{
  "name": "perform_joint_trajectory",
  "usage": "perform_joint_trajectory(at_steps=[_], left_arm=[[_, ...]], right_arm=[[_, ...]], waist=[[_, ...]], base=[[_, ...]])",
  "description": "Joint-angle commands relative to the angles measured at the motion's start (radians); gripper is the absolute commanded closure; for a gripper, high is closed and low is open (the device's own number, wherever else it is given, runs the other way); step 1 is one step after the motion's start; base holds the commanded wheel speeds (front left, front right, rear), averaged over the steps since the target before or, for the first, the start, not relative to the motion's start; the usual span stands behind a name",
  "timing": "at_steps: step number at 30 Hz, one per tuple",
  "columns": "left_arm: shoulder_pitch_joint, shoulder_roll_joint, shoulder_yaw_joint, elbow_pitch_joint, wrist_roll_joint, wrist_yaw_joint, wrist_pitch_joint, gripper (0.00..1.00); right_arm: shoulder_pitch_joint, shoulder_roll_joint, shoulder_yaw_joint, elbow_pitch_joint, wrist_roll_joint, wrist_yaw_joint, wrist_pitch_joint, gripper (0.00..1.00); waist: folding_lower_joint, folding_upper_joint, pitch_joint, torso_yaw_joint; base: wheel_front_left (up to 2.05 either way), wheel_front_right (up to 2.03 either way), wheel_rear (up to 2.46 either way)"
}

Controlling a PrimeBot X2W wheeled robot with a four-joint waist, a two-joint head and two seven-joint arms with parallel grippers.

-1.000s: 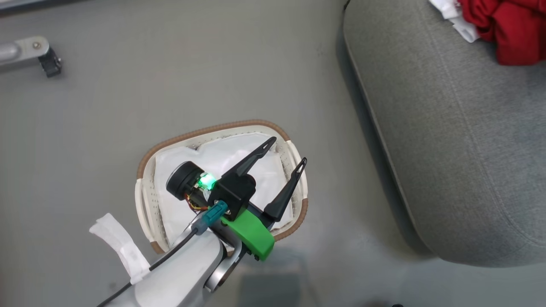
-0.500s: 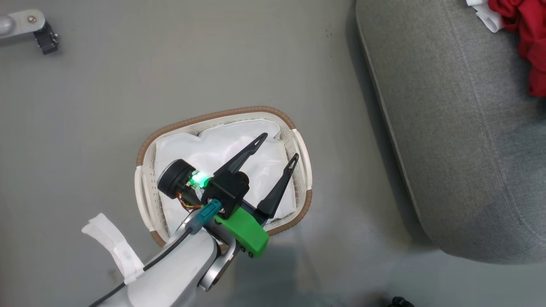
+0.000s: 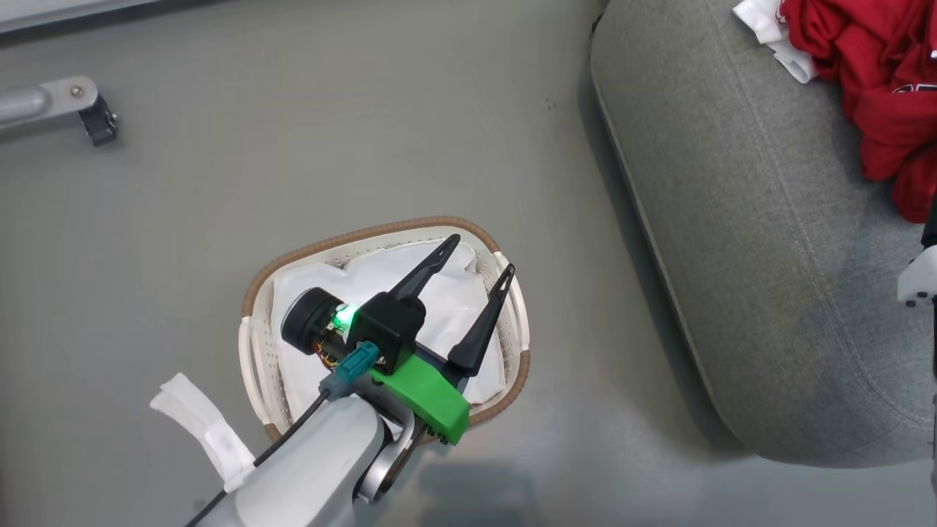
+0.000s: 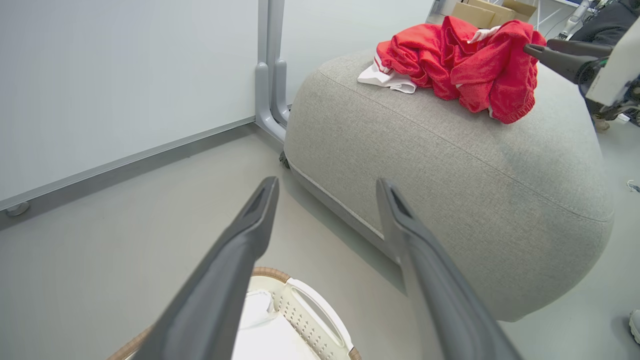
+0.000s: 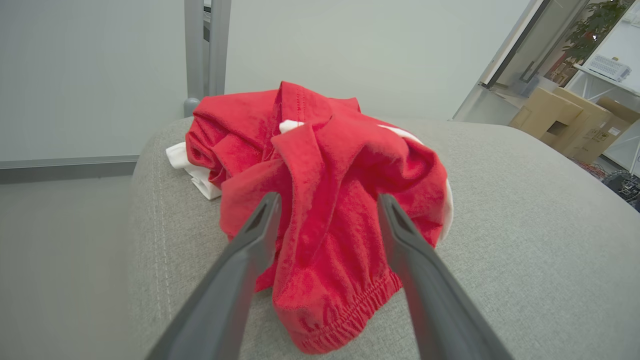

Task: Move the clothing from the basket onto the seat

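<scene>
left end effector (image 3: 482,255): two long dark fingers apart, nothing between them, hanging over the oval white perforated plastic basket (image 3: 366,233) with the brown woven rim. A white cloth liner (image 3: 381,282) shows inside it. The basket sits on the smooth grey floor (image 3: 293,146), off the rounded front edge of the large grey fabric seat (image 3: 768,256), with a strip of bare floor between the two. The seat's near half is bare upholstery with one stitched seam across it. A grey metal post (image 4: 270,75) stands just behind the seat's back corner. The bright red clothing with white trim (image 5: 325,165) lies crumpled in a heap on top of the seat, toward that back corner. right end effector (image 5: 328,197): fingers apart, pointed at the heap from the seat's open side, tips at its near edge. Cannot tell if they touch the fabric.
</scene>
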Motion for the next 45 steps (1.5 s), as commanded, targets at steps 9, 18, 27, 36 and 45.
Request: perform_joint_trajectory(at_steps=[9,18,27,36,45], left_arm=[[0.103,-0.060,0.128,0.020,-0.017,-0.007,-0.015,0.00],[0.266,-0.099,0.310,0.042,0.027,-0.034,-0.014,0.00],[0.393,-0.120,0.471,0.039,0.088,-0.026,-0.014,0.00],[0.537,-0.136,0.633,-0.014,0.170,-0.037,-0.014,0.00],[0.609,-0.154,0.709,-0.035,0.206,-0.070,-0.014,0.00]], right_arm=[[0.099,-0.003,0.055,-0.069,0.003,-0.001,-0.005,0.00],[0.161,0.052,0.124,-0.118,0.022,-0.001,-0.005,0.00],[0.268,0.131,0.293,-0.180,0.059,-0.001,-0.005,0.00],[0.423,0.165,0.417,-0.234,0.117,-0.001,-0.005,0.00],[0.514,0.166,0.455,-0.279,0.202,-0.001,-0.005,0.00]], waist=[[0.0000,0.0000,-0.172,0.070],[0.0000,0.0000,-0.294,0.164],[0.0000,0.0000,-0.364,0.232],[0.0000,0.0000,-0.411,0.238],[0.0000,0.0000,-0.427,0.214]], base=[[0.00,0.00,0.00],[0.00,0.00,0.00],[0.00,0.00,0.00],[0.00,0.00,0.00],[0.00,0.00,0.00]])
